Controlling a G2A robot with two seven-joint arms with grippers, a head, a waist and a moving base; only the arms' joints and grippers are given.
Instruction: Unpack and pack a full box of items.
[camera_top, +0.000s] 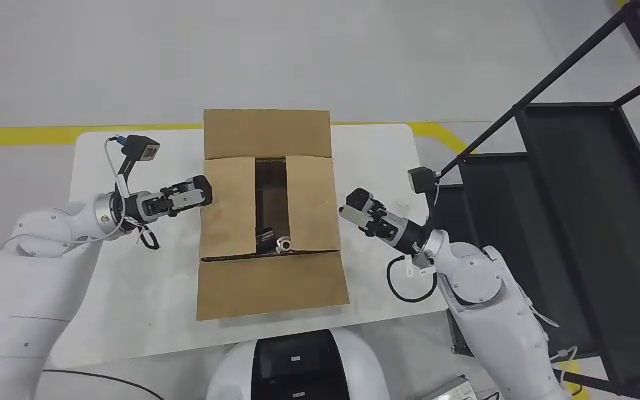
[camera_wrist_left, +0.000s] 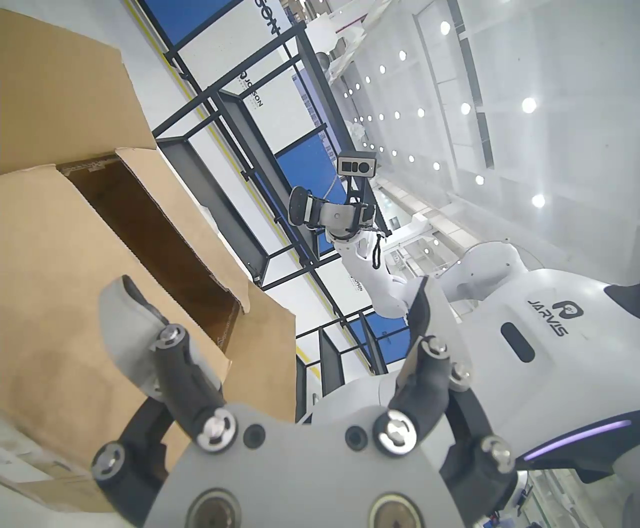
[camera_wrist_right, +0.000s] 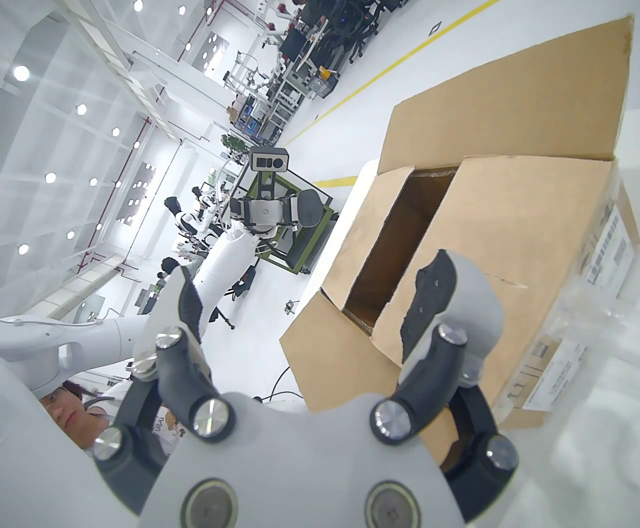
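1. Centrally on the white surface (camera_top: 380, 160) stands the cardboard box (camera_top: 230, 210), its inner flaps nearly meeting and its outer flaps spread outward.
2. Top view: dark contents (camera_top: 270, 238) are visible through the gap between the inner flaps.
3. Left hand (camera_top: 203, 192), fingers apart and empty, is at the box's left edge.
4. Right hand (camera_top: 354, 210), likewise spread and empty, is beside the right edge; its wrist view shows a printed label (camera_wrist_right: 600, 250) on the box's side.

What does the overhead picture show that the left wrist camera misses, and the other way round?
From above: dark items down inside the cardboard box, and the left wrist's own little camera. From the left wrist: ceiling lights overhead. Shared: the box, the open left gripper beside it, and the right gripper on its far side.
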